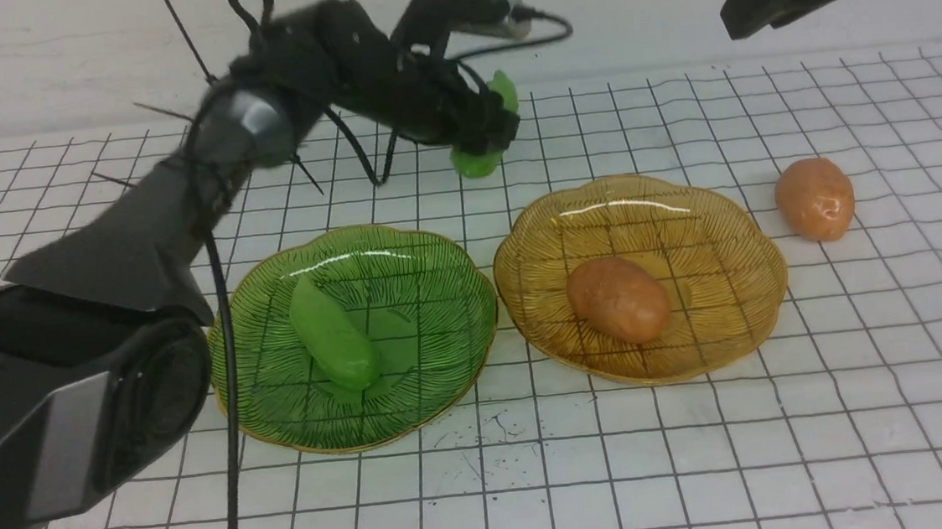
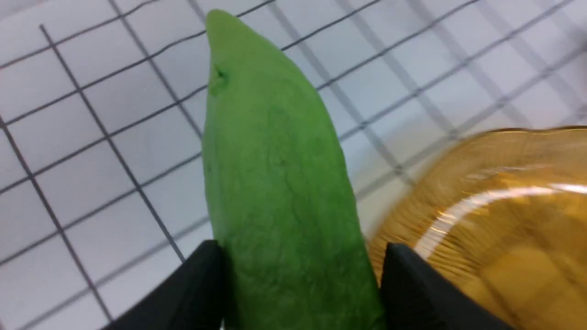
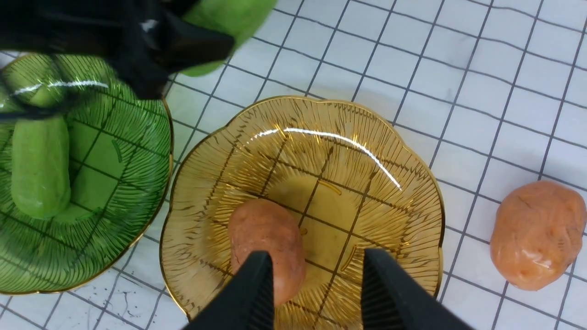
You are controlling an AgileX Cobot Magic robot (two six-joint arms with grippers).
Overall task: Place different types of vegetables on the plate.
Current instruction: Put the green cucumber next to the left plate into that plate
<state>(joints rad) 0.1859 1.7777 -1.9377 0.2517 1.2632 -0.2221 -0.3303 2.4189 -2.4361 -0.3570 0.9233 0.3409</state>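
Item: one light-green, pointed, glossy plastic pod (image 2: 279, 183), clamped near one end in the left claw (image 2: 302, 250) and held clear of the desk, beyond the far rims of the two plates, most of its length sticking out past the fingers. Companion pod of the same kind (image 1: 332, 338) lies inside the green ribbed glass plate (image 1: 432, 301). We judge that plate to be the held pod's destination. Beside it stands the amber ribbed glass plate (image 1: 721, 236), holding one orange-brown potato-like oval (image 1: 618, 299). A second such oval (image 1: 815, 198) lies on the white gridded desk (image 1: 705, 465), just off the amber rim. The right claw (image 3: 316, 256) hangs above the amber plate, fingers apart and empty. Hazards we note: the slick shell, gripped off-centre, may swivel or slip out in transit. The amber rim sits close under the pod, so an early release would put it in the wrong plate or on the desk. Dropped on its twin, it could roll out. The two arms work close together.
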